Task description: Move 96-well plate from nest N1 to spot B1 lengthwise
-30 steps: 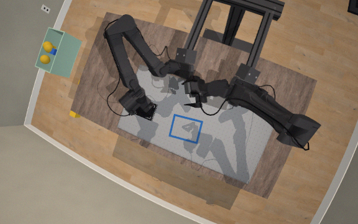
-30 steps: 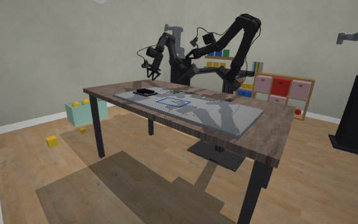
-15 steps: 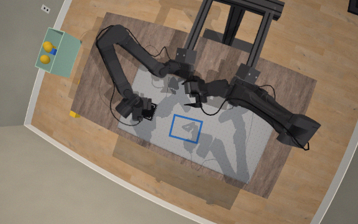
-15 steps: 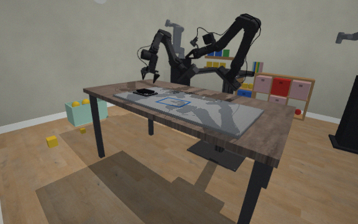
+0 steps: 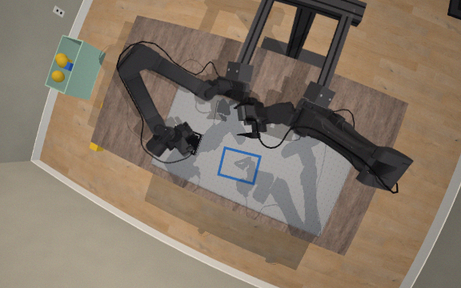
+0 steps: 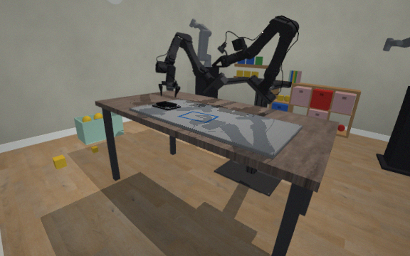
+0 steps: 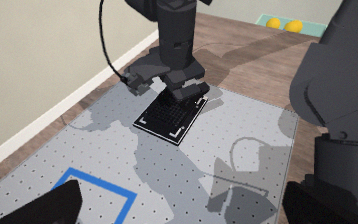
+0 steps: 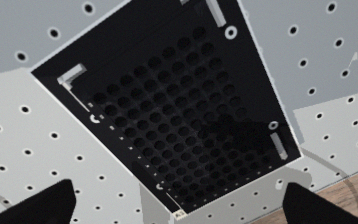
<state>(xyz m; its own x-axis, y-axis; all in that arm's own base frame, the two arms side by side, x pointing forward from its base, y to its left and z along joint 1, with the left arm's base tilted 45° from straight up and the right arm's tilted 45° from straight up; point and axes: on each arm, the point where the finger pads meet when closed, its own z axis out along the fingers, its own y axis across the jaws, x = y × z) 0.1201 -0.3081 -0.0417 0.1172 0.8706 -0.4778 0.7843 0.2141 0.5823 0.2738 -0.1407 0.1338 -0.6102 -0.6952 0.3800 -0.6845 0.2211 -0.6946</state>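
Observation:
The black 96-well plate (image 5: 194, 145) (image 6: 166, 105) (image 7: 165, 116) (image 8: 170, 105) sits in the black nest (image 7: 177, 140) (image 8: 55, 73), inside its pale corner brackets. The blue taped outline (image 5: 242, 151) (image 6: 191, 112) (image 7: 102, 182) has nothing in it but shadow. My right gripper (image 6: 169, 95) (image 8: 179, 191) is open and empty above the plate, fingers pointing down; in the right wrist view the plate looks turned relative to the fingers. My left gripper (image 5: 238, 121) (image 7: 182, 190) is open and empty, raised high on the arm-base side of the outline.
The pale perforated board (image 5: 334, 180) (image 6: 283, 131) (image 7: 250, 120) lies on the wooden table (image 5: 358, 216) (image 6: 319, 142). The right arm reaches around to the plate's end of the board. The left arm's gripper stands between the nest side and its own base. A green bin (image 5: 86, 72) (image 6: 98, 131) stands on the floor.

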